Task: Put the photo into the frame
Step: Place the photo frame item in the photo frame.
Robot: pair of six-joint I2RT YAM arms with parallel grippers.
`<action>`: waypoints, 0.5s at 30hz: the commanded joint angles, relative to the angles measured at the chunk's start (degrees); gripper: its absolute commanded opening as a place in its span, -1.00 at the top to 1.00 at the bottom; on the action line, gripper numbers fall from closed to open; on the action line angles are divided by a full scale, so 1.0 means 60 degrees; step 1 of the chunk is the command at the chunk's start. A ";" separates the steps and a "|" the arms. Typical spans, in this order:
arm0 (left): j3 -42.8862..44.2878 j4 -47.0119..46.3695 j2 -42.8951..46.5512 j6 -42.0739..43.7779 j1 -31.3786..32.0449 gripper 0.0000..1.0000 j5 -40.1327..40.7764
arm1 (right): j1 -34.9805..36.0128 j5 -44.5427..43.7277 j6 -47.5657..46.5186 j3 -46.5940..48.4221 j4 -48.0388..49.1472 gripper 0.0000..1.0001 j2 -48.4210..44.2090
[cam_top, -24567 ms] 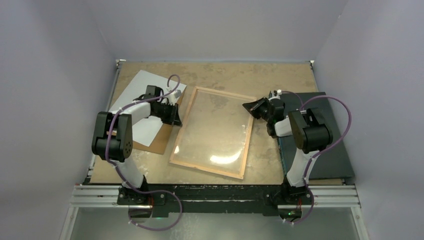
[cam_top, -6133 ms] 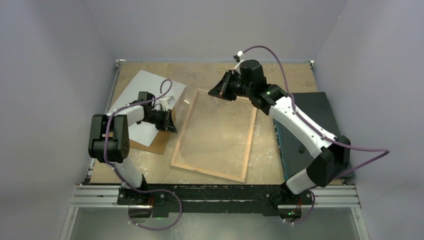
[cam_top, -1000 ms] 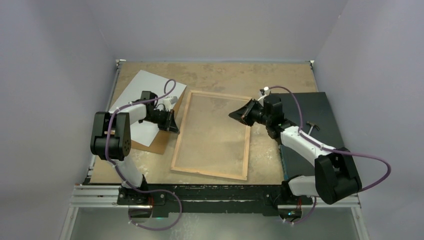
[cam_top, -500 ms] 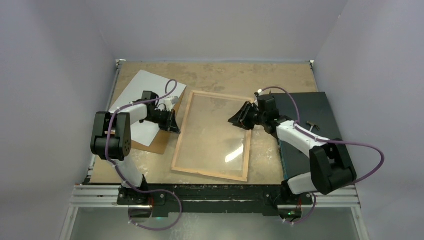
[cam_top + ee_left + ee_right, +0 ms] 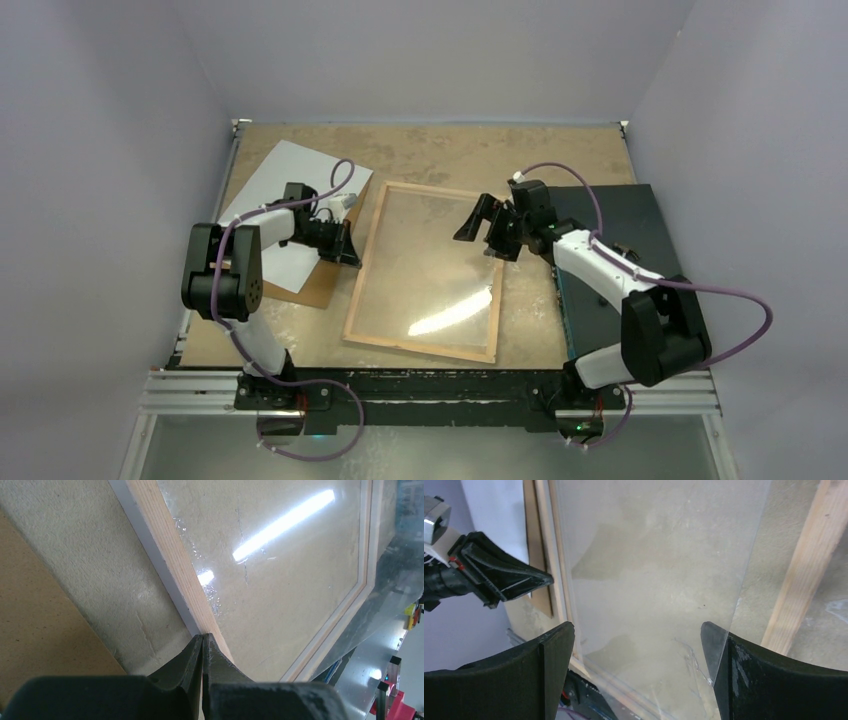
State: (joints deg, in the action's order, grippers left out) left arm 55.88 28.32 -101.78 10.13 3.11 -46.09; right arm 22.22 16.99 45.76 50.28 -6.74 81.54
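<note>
Across the middle of the desk (image 5: 440, 150), flat and light-wood side up: the frame (image 5: 362, 268), with the clear sheet (image 5: 425, 250) lying inside its rails (a bright streak of glare toward the near end). From the right wrist view, a strip of bare desk between the sheet's right edge and the frame's right rail.

Over the far right part of the frame: the right end effector (image 5: 486, 232), spread wide, with nothing gripped between its fingers. One finger just beside the sheet's right edge; cannot tell whether touching.

Against the frame's left rail: the left end effector (image 5: 347, 250), pinched fully together, tips at the outer edge of the wood in the left wrist view, with nothing visible between them.

Off to the far left, outside the frame: the photo (image 5: 270, 180), white back up, resting on the brown backing board (image 5: 322, 285), just beside the frame's left rail. Image side hidden.

Along the right side of the desk, next to the frame: the dark mat (image 5: 655, 220).
</note>
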 commanded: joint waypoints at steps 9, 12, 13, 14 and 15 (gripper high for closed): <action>-0.0140 -0.0092 0.0089 0.0337 0.0100 1.00 0.0073 | 0.0062 -0.1353 -0.1129 0.0882 -0.1201 -0.98 0.0438; -0.0141 -0.0090 0.0088 0.0346 0.0098 1.00 0.0081 | 0.0062 -0.1447 -0.1283 0.0975 -0.1345 -0.98 0.0574; -0.0137 -0.0090 0.0088 0.0346 0.0098 1.00 0.0090 | 0.0062 -0.1498 -0.1327 0.1005 -0.1344 -0.98 0.0612; -0.0133 -0.0094 0.0075 0.0338 0.0096 1.00 0.0100 | 0.0062 -0.1600 -0.1384 0.1040 -0.1331 -0.98 0.0686; -0.0129 -0.0084 0.0084 0.0334 0.0096 1.00 0.0101 | 0.0062 -0.1658 -0.1453 0.1063 -0.1313 -0.98 0.0758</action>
State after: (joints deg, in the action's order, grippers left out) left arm 55.88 28.32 -101.78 10.15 3.11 -46.13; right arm 22.22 9.69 39.79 53.58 -13.63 85.45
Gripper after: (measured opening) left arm 0.003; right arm 0.987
